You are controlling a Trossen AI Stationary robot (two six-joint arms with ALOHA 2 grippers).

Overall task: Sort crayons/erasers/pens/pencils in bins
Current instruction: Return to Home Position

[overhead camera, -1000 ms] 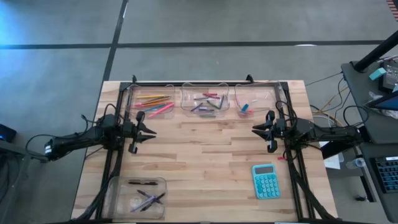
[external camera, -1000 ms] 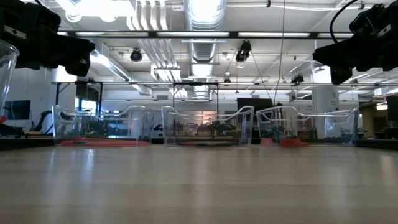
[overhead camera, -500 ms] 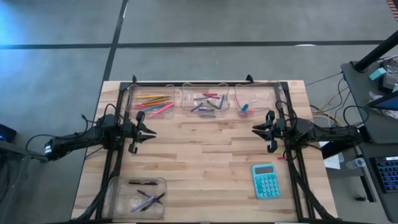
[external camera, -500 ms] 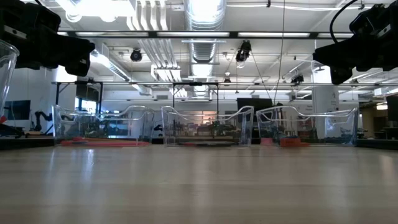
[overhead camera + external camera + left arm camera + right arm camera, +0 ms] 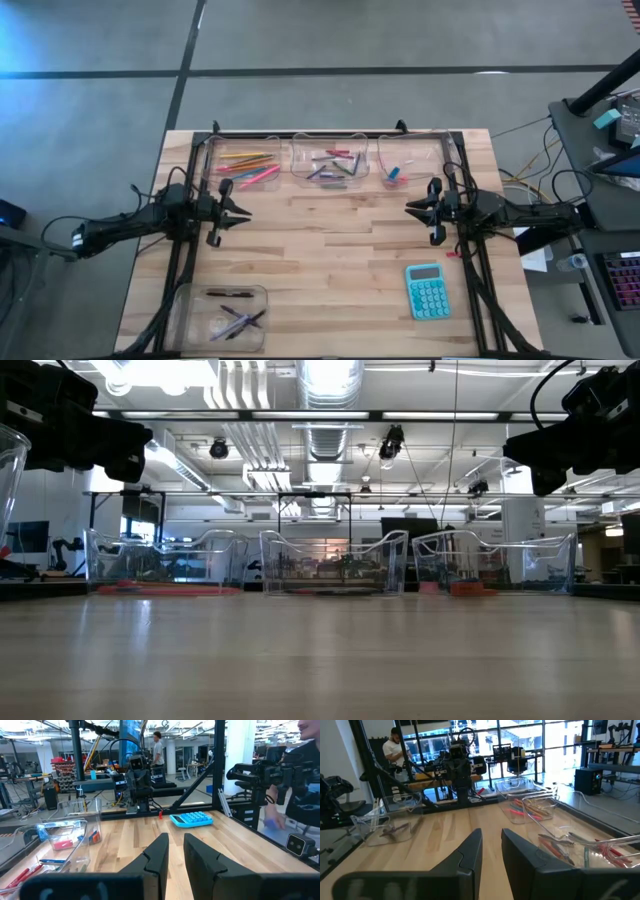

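Three clear bins stand along the table's far edge: one with the pencils [image 5: 246, 162], one with the crayons [image 5: 331, 163], one with the erasers [image 5: 400, 166]. A fourth bin with the pens [image 5: 221, 315] stands at the near left. My left gripper [image 5: 245, 210] hovers above the table's left side, near the pencil bin. In its wrist view it [image 5: 176, 840] is shut to a narrow slit and empty. My right gripper [image 5: 408, 208] hovers above the right side, near the eraser bin. In its wrist view it [image 5: 491, 835] is also shut to a narrow slit and empty.
A teal calculator [image 5: 427, 290] lies flat at the near right. A dark frame [image 5: 330, 134] runs along the far edge and down both sides of the table. Bare wood [image 5: 330, 240] lies between the two grippers. A person [image 5: 396, 742] stands in the room beyond the table.
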